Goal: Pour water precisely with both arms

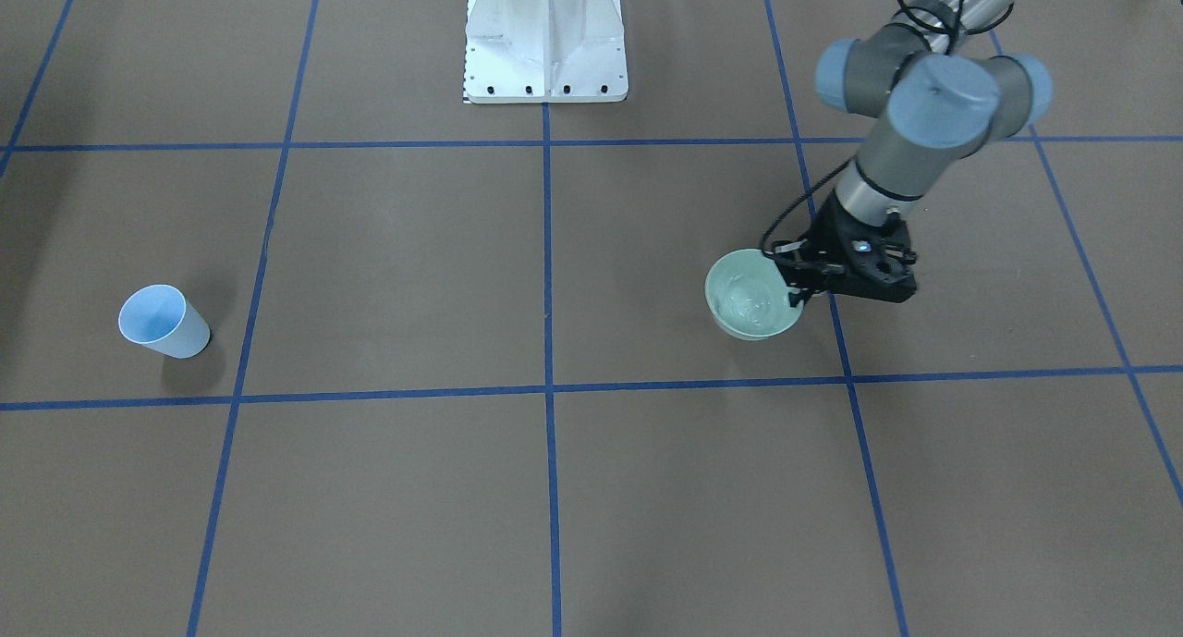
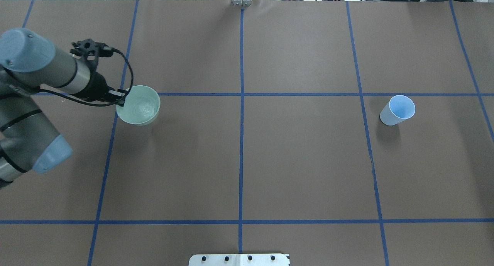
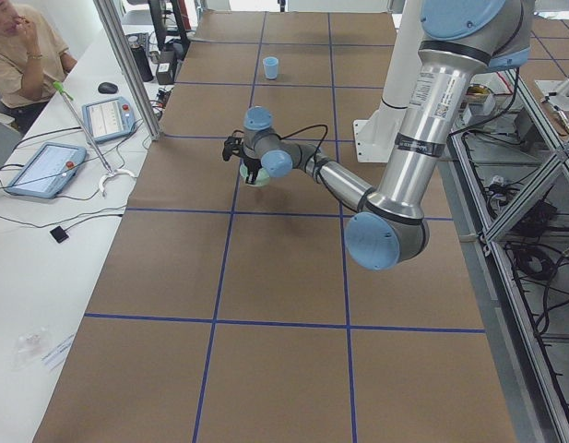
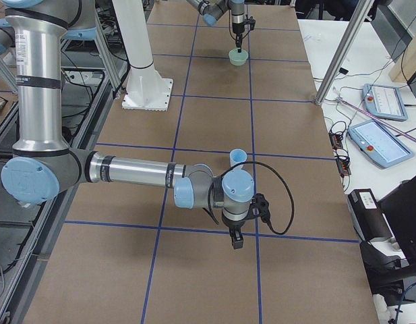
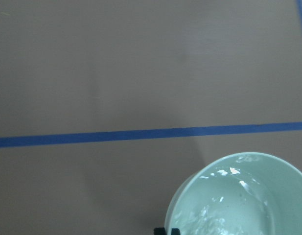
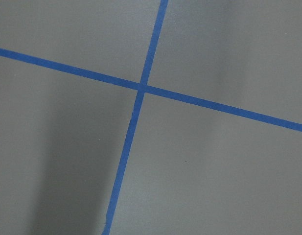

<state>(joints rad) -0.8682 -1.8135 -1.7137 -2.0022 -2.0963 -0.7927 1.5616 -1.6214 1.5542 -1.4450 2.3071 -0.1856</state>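
A pale green bowl (image 1: 753, 297) holds a little clear water (image 1: 750, 306) with white glints; both also show in the overhead view (image 2: 139, 104) and the left wrist view (image 5: 239, 200). My left gripper (image 1: 797, 295) is shut on the bowl's rim on the robot's left side (image 2: 120, 102). The bowl is held up off the table. An empty light blue cup (image 2: 397, 110) stands upright far off on the robot's right (image 1: 164, 321). My right gripper (image 4: 234, 239) points down near the cup (image 4: 238, 156); I cannot tell whether it is open or shut.
The brown table is marked with blue tape lines (image 2: 241, 142). The white pedestal (image 1: 545, 41) stands at the robot's edge. A side bench holds pendants and tablets (image 3: 44, 166), with a person (image 3: 21, 46) seated behind it.
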